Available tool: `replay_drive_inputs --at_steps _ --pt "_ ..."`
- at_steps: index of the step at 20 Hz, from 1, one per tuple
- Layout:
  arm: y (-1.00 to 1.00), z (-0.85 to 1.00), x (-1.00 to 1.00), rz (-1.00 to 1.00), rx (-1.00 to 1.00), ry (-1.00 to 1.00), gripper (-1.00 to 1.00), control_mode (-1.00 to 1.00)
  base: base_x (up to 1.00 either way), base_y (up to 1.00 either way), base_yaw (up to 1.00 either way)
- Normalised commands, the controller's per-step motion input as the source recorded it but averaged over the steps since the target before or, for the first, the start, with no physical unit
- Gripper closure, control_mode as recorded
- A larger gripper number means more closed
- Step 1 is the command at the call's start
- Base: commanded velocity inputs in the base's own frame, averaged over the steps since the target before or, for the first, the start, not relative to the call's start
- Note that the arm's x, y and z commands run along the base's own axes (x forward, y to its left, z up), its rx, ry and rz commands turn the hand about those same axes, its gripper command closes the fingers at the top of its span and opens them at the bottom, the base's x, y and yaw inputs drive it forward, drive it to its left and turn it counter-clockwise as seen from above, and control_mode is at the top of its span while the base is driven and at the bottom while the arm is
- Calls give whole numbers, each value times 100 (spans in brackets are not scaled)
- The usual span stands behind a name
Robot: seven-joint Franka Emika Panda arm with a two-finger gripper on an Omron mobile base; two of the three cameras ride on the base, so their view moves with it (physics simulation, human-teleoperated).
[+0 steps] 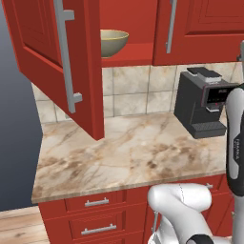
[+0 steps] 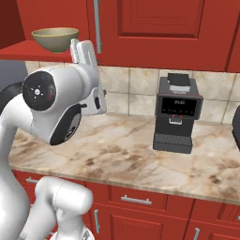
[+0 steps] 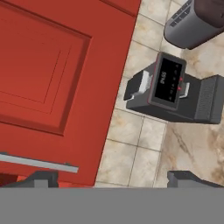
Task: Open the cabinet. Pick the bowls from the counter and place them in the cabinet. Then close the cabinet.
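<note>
Jaws spread wide, nothing between them; the two dark finger tips (image 3: pixel 41 178) stand far apart at the bottom of the hand view, gripper (image 3: pixel 114 179) aimed at the wall tiles beside the shut cabinet door.

Left base view, left to right:
- Red wall cabinet with raised-panel doors and long silver bar handles (image 1: pixel 52 52): left door swung open toward the camera, hanging over the counter's left rear part. Right door shut.
- Olive-tan round bowl with yellowish rim (image 1: pixel 113 42): upright on the cabinet's red shelf, just behind the edge of the open door, near the shelf's front edge.
- Beige marble-patterned counter with brown veins (image 1: pixel 128 155): bare across its left and middle.
- Black boxy coffee machine with small display (image 1: pixel 202 102): at the counter's rear right, against the tiled wall.
- White robot arm (image 1: pixel 234 143): rises along the right edge.

Right base view: same bowl on the shelf at upper left, partly behind the arm's white link; coffee machine right of centre at the counter's rear.

Hand view, rolled: a dark cylindrical object (image 3: pixel 194 22) stands near the coffee machine on the counter; I cannot identify it.
</note>
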Motion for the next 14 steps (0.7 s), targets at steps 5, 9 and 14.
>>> replay_drive_inputs --at_steps 5,9,14 --pt "0 -35 -36 0 0 0 -100 -100 0 0 0" --pt "0 -28 -48 0 0 -2 -100 -100 0 0 0" --pt "8 -31 -41 0 0 -3 -100 -100 0 0 0"
